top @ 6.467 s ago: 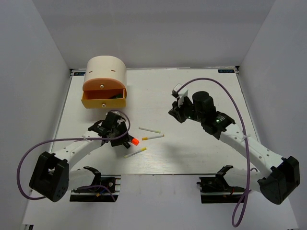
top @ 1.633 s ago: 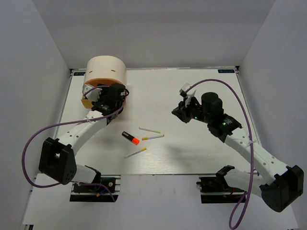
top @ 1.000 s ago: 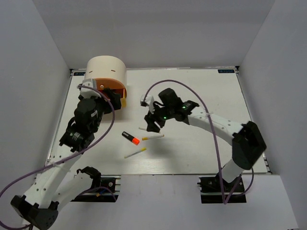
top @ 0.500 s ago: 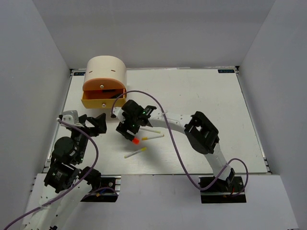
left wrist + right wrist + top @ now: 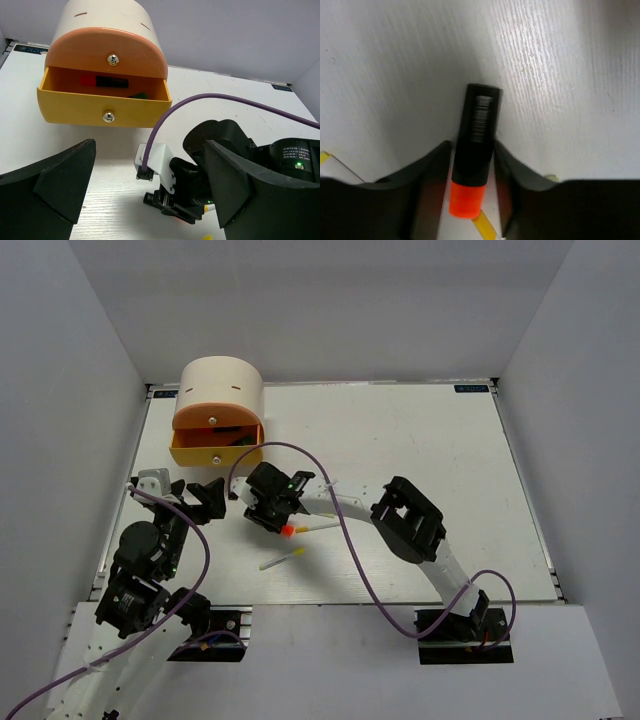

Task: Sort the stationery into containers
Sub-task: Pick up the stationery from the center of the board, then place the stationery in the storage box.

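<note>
White tbl (image 5: 420, 440), organiser (image 5: 222, 388) far-left, grey walls (image 5: 330, 300)

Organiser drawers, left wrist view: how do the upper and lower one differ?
The upper drawer is orange and shut; the lower drawer is yellow and pulled open. The lower drawer shows a black highlighter inside; the upper drawer hides its contents. Both carry one small knob.

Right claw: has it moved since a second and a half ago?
Yes. The right claw swung left across the table to the orange highlighter, in front of the drawer box.
</note>
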Tool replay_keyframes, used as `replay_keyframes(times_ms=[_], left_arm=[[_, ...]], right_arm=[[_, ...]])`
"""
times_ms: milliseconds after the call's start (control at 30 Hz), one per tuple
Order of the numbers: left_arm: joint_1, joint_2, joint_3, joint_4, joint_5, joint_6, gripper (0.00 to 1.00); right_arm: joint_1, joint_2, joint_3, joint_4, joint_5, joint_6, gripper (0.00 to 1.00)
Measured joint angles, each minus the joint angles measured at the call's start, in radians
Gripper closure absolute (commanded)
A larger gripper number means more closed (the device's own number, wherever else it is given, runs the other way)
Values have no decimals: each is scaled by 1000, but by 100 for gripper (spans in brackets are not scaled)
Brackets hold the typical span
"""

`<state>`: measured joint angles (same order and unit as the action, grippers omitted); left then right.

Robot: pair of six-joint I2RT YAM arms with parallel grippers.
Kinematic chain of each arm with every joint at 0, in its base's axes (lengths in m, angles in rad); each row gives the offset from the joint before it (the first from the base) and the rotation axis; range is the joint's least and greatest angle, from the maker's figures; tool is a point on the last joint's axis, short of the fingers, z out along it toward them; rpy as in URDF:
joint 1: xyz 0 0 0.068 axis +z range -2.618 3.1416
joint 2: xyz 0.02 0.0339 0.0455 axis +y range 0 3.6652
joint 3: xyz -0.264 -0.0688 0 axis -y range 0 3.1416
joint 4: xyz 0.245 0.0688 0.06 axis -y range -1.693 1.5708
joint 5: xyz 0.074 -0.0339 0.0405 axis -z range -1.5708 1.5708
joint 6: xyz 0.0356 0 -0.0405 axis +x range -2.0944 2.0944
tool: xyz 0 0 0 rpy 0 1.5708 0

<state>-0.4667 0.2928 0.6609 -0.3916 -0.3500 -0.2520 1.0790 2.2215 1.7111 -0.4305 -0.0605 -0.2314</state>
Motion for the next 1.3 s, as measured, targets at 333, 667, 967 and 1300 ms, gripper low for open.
replay_keyframes(times_ms=[333,667,967,1300], left_arm=[[0,0,0,0,-1,0,0],[0,-14,0,0,-7,0,0],[0,-35,0,-5,-9,-1,0],[1,-51,0,-5,-10,-1,0]], right_arm=[[22,-24,0,-58,50,-59,99],[20,-245,30,21,231,-252,99],[19,-271,106,165,275,-396,100],[-3,-164,263,353,251,-555,100]])
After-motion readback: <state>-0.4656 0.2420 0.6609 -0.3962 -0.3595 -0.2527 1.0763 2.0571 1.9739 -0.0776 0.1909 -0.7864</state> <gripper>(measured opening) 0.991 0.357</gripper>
